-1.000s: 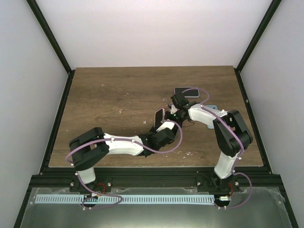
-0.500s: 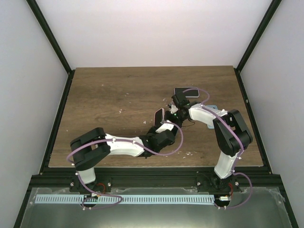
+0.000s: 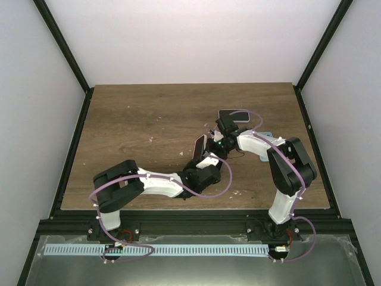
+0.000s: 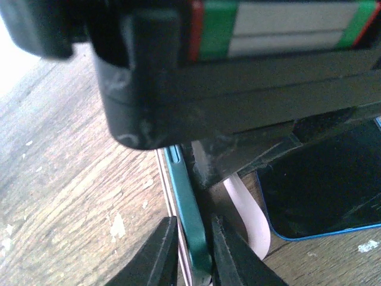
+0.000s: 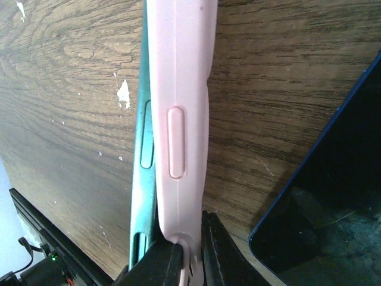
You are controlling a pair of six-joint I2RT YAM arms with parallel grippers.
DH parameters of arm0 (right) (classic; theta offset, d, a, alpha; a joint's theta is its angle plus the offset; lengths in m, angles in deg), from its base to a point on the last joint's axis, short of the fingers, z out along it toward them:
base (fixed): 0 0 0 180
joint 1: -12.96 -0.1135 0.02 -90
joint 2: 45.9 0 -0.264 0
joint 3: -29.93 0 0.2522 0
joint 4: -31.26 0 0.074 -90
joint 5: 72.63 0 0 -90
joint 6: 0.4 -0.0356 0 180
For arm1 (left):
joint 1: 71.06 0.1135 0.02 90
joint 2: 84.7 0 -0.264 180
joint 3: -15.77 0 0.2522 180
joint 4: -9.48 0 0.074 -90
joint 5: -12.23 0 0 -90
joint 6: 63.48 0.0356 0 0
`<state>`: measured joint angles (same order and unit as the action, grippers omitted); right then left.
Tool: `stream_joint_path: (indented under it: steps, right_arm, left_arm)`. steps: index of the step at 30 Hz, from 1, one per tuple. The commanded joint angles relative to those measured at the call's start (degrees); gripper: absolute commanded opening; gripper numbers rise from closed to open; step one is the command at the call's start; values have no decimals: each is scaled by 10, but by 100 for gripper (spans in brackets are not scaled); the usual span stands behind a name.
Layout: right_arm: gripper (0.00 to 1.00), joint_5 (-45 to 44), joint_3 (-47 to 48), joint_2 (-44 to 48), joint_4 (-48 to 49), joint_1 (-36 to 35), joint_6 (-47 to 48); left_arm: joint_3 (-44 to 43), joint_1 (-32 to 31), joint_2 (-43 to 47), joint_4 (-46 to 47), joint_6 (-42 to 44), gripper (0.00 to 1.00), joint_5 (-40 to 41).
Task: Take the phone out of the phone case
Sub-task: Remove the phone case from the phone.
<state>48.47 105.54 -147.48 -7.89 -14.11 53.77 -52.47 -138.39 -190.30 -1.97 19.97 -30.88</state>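
Left gripper is clamped on phone, right gripper on case.
Teal phone edge beside pink case is seen only in wrist views.

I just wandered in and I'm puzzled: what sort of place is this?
Most likely a lab test booth for robots: a left arm and a right arm bolted at the edge of a wooden table, with plain white walls and black frame posts around it.

Three phones, one pink case
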Motion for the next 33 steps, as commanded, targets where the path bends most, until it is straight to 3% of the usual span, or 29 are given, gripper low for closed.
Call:
stream_joint_path:
  steps: [1, 7, 33]
  right_arm:
    - [1, 32, -1, 13, -13, 8, 6]
    - [1, 29, -2, 10, -9, 8, 4]
    - [1, -53, 10, -2, -21, 6, 17]
  left_arm:
    - [0, 8, -11, -30, 12, 13, 40]
    - [-1, 6, 8, -14, 17, 0, 46]
    - [5, 7, 161, 4, -45, 0, 1]
